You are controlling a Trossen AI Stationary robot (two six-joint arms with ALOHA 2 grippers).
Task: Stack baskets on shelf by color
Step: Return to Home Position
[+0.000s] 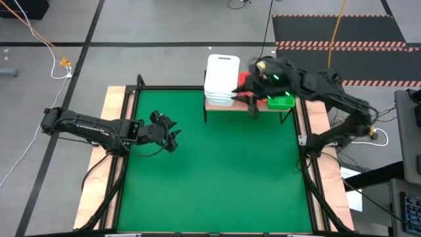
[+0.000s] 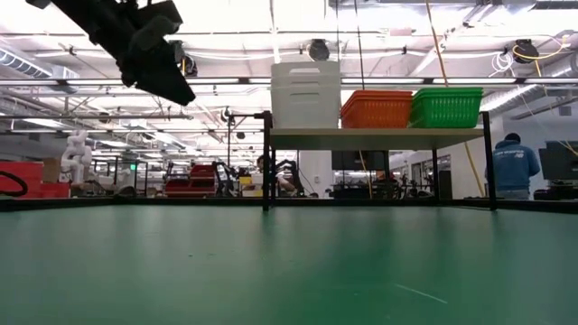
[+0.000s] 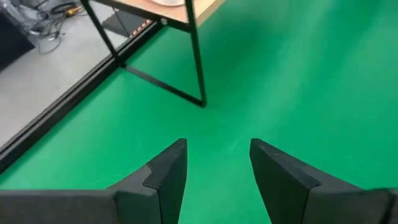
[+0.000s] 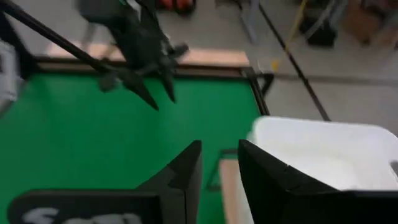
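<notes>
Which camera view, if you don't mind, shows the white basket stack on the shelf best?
The low view: the white stack stands side-on on the shelf, unobstructed, its full height visible. The high view shows only its top from above; the right wrist view, part of the top basket; the left wrist view, hardly anything.

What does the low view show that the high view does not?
Only low: the stacks' heights, white baskets tallest beside orange baskets and green baskets, plus a person behind. Only high: the right gripper by the front edge of the shelf. Both: the shelf, the three stacks, the left gripper above the table.
</notes>
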